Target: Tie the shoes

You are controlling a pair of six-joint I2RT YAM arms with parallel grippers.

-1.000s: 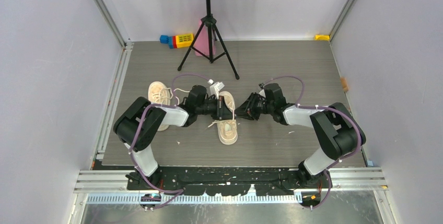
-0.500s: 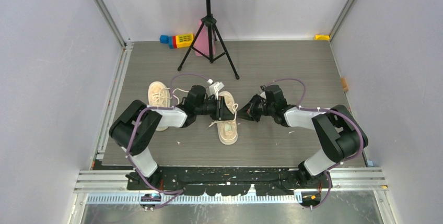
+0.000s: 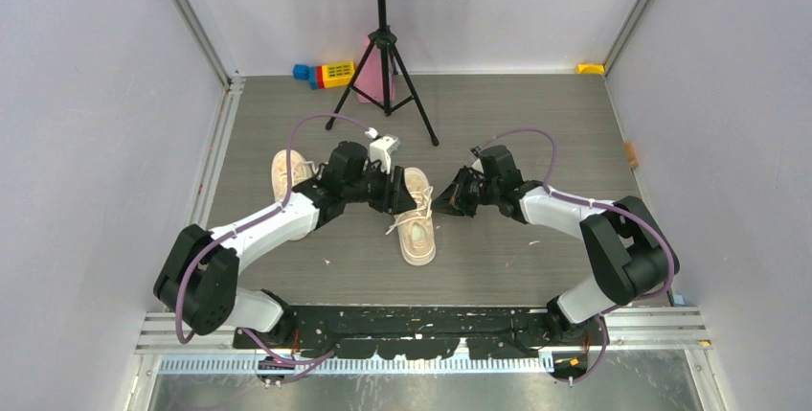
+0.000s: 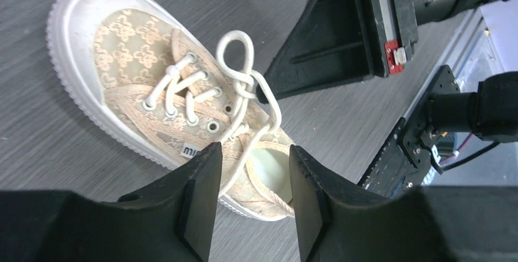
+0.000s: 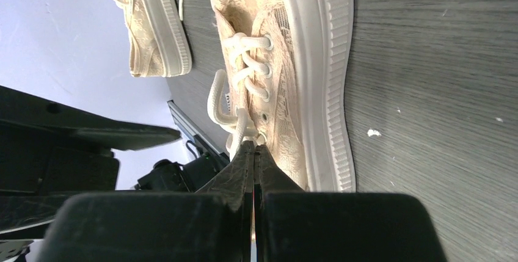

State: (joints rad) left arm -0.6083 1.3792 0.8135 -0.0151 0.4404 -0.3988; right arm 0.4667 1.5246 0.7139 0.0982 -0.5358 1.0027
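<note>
One shoe [image 4: 122, 42] lies just under the left gripper [image 4: 255, 152], which stands spread apart, while the right gripper [image 5: 252, 147] is pinched together on its lace [image 5: 212, 98].

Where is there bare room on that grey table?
Bare: the far right of the table, between the right arm and the wall; the near strip before the middle shoe. Crowded: the centre, where the left end effector meets the right end effector pinching that shoe's lace, and around the tripod.
</note>
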